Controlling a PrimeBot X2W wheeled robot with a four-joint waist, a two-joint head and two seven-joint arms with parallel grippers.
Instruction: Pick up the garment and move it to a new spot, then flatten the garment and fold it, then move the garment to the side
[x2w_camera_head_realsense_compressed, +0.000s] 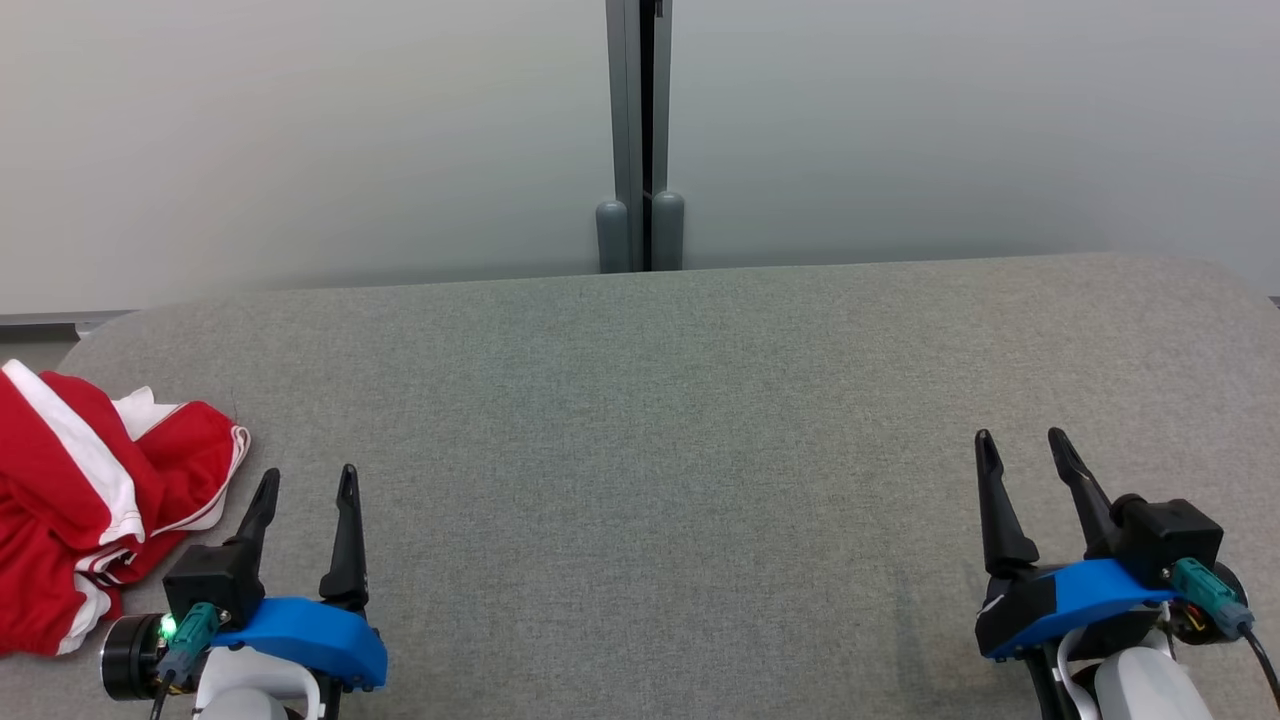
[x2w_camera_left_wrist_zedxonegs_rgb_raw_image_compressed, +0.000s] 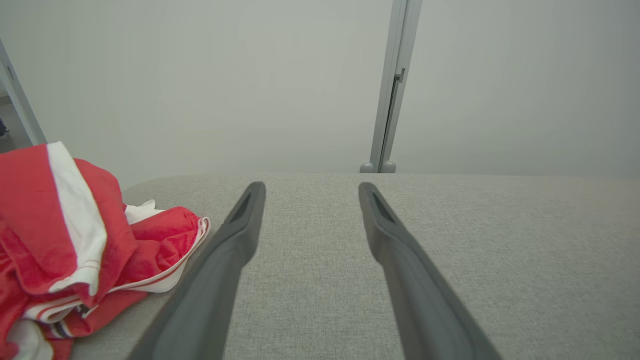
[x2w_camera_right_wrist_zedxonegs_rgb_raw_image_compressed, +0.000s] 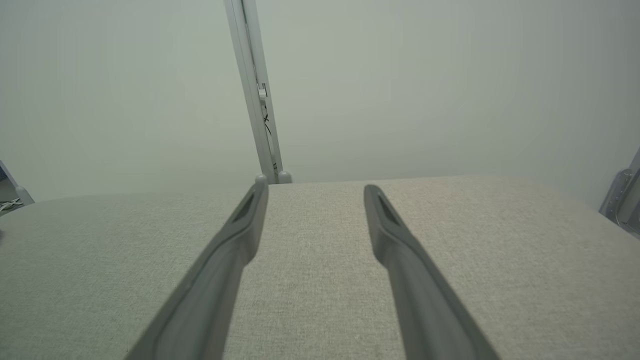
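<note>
A crumpled red garment (x2w_camera_head_realsense_compressed: 70, 510) with white stripes lies bunched at the left edge of the grey fabric table (x2w_camera_head_realsense_compressed: 660, 400). In the left wrist view the garment (x2w_camera_left_wrist_zedxonegs_rgb_raw_image_compressed: 75, 250) sits just left of my fingers. My left gripper (x2w_camera_head_realsense_compressed: 308, 482) hovers open at the lower left, a short way right of the garment and apart from it, nothing between its fingers. At the lower right my right gripper (x2w_camera_head_realsense_compressed: 1022, 445) is open too, over bare fabric. Between the open left gripper (x2w_camera_left_wrist_zedxonegs_rgb_raw_image_compressed: 310, 192) and right gripper (x2w_camera_right_wrist_zedxonegs_rgb_raw_image_compressed: 315, 192) fingers I see bare table only.
A pale wall rises behind the table, split by a grey vertical post (x2w_camera_head_realsense_compressed: 640, 130) with two rounded feet at the table's far edge. The table's corners are rounded. A grey metal fitting (x2w_camera_right_wrist_zedxonegs_rgb_raw_image_compressed: 625, 200) shows beyond the table's right side.
</note>
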